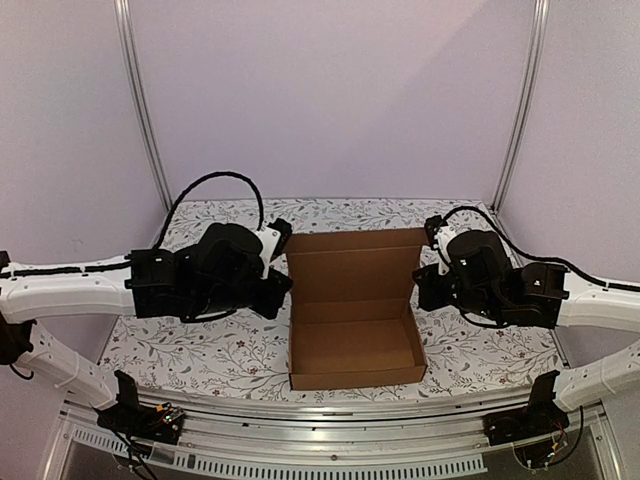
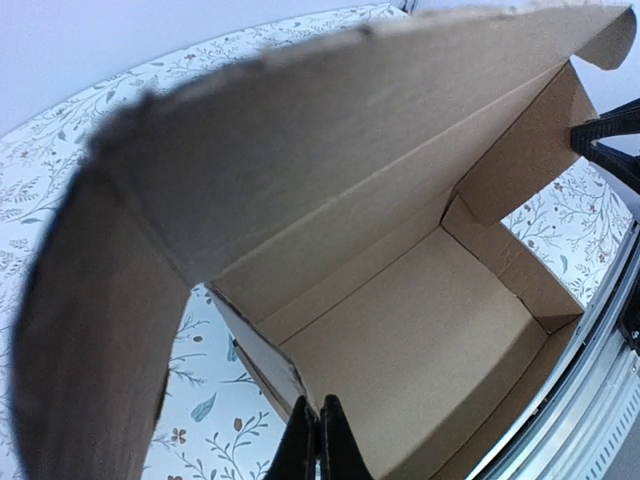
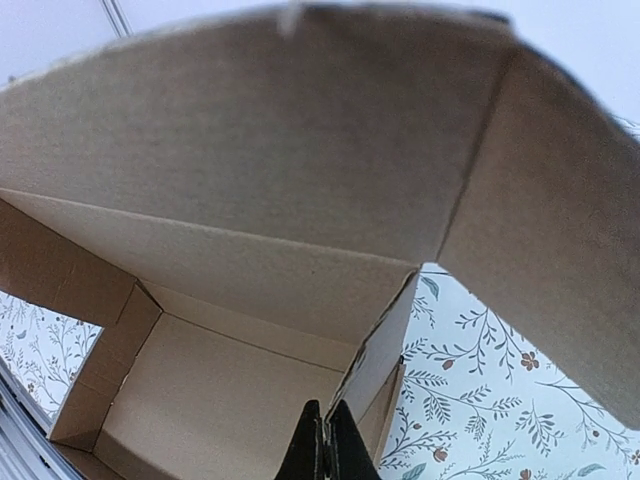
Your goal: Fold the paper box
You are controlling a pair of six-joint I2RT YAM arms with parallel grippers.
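So the paper box [image 1: 355, 330] sits midway along the front edge of the flowery worktop [image 1: 230, 350]. Its tray is already formed and the lid [image 1: 355, 262] stands up along the far edge, so I'd say closing that lid is the job in hand. Your left gripper [image 1: 286, 282] is at the middle left of the top view, right next to the box's left wall. Your right gripper [image 1: 422, 288] mirrors it at the middle right. Both have their fingers pinched together on the thin cardboard edges at the box's sides. In the left wrist view the gripper [image 2: 318, 440] sits at the bottom centre, just over the left wall [image 2: 255, 350]. The lid's side flap [image 2: 90, 330] looms big and blurry at the left of that frame. The right wrist view is the same deal: gripper [image 3: 322, 445] at the bottom centre by the right wall [image 3: 375, 350], flap [image 3: 560, 230] at the right. My advice is to nudge both flaps inward first so they slide inside the walls. Then bring the lid down from both sides evenly. If you push one side harder, I'd expect the light box to skate or twist on the cloth.
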